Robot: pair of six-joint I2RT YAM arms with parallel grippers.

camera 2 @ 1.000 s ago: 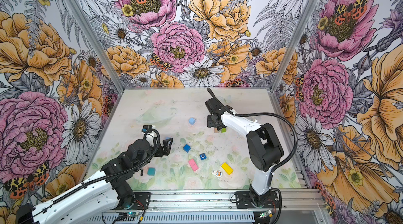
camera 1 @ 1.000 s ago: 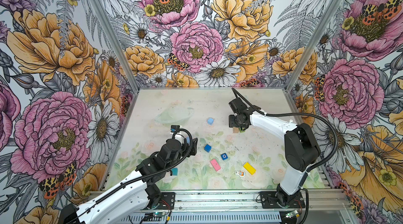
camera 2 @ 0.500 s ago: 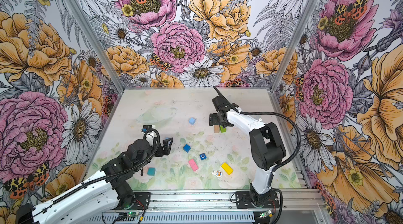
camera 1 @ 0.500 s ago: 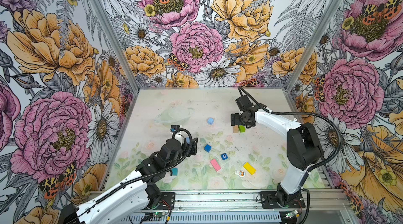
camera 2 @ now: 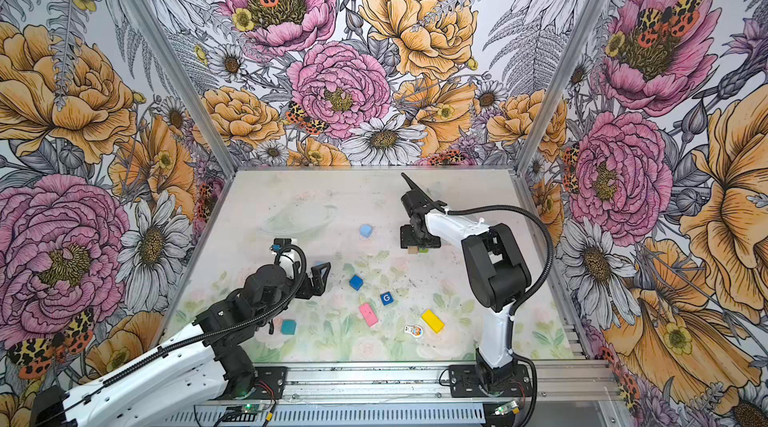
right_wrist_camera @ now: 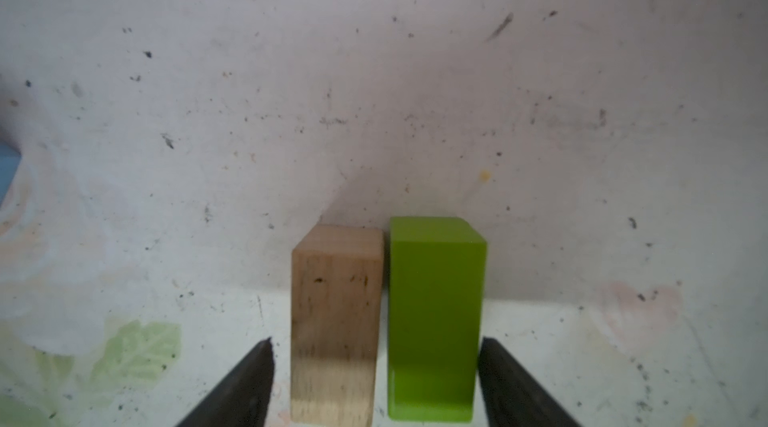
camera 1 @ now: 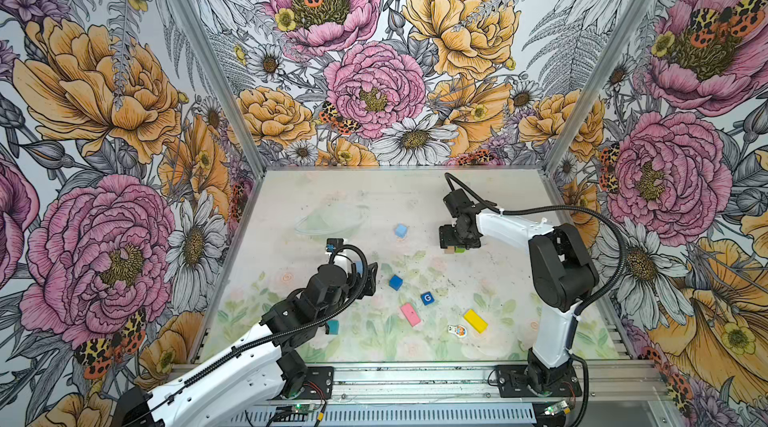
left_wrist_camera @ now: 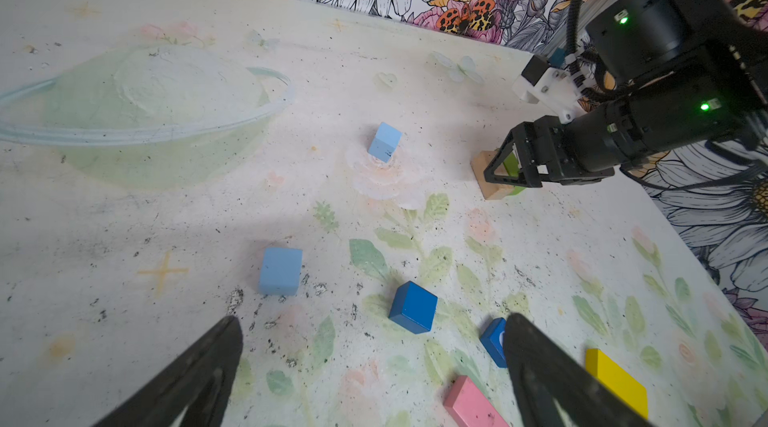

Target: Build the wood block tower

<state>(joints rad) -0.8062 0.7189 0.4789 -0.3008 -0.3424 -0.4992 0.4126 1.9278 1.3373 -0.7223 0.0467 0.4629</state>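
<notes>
Wood blocks (camera 1: 395,282) lie scattered; plain-wood oblong (right_wrist_camera: 334,321) sits just beside green oblong (right_wrist_camera: 434,321).

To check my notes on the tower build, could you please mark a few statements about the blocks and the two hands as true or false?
1. The plain-wood block and the green block sit side by side between the fingers of the right hand. True.
2. The G cube sits on top of the dark blue cube. False: both rest on the table, apart from each other.
3. The left hand is open and holds nothing. True.
4. The yellow block is stacked on the pink block. False: each lies flat on the table, apart.
</notes>
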